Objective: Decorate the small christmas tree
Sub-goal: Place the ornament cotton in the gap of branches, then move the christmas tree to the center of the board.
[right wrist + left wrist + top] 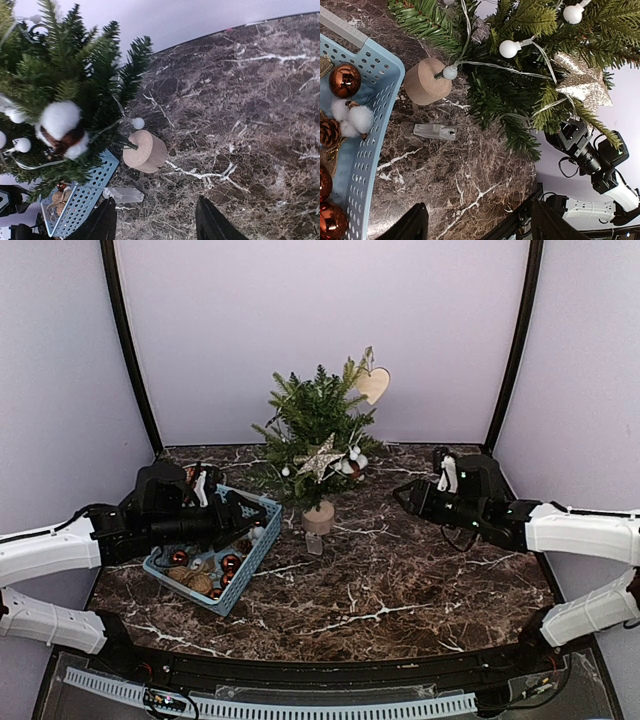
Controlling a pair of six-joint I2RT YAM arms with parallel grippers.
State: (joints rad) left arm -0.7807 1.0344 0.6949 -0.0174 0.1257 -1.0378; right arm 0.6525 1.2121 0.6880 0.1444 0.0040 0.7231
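The small christmas tree [315,435] stands at the back middle of the table on a pale wooden base [319,517]. It carries a glitter star [320,458], a wooden heart [373,385], a cotton boll [61,125] and a string of white bulb lights [509,48]. My left gripper [258,515] is open and empty at the far rim of the blue basket [160,566], left of the tree base. My right gripper [402,496] is open and empty, to the right of the tree. The base also shows in the left wrist view [423,81] and the right wrist view [145,151].
The blue basket holds copper baubles [344,80], pine cones [329,131] and cotton bolls [355,117]. A small clear plastic battery box [315,544] lies on the marble just in front of the tree base. Pale walls and black posts enclose the table.
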